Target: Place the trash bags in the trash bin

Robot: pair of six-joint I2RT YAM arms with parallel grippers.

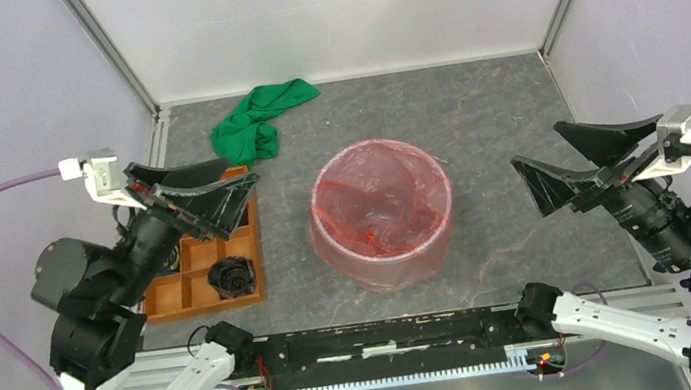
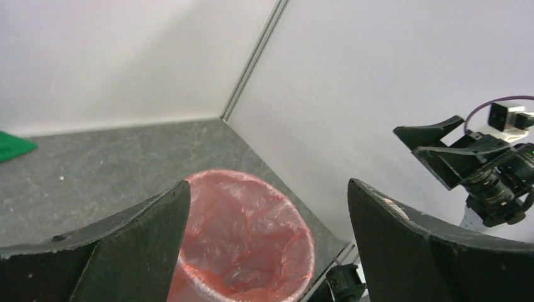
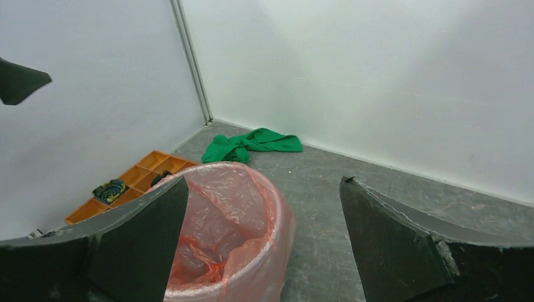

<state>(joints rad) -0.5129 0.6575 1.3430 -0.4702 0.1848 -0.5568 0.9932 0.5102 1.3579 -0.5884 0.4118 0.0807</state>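
The round light-grey trash bin [image 1: 387, 268] stands upright in the middle of the table. The translucent red trash bag [image 1: 375, 206] lines it, is folded over the rim and covers the outer wall; crumpled folds lie at the bottom. It shows in the left wrist view [image 2: 245, 233] and the right wrist view [image 3: 220, 214]. My left gripper [image 1: 242, 168] is open and empty, in the air left of the bin, above the orange tray [image 1: 190, 288]. My right gripper [image 1: 534, 143] is open and empty, in the air right of the bin. Neither touches bag or bin.
A green cloth [image 1: 256, 121] lies at the back, left of centre. The orange compartment tray holds a black object [image 1: 231, 276] and other small items. White walls with metal corner posts enclose the table on three sides.
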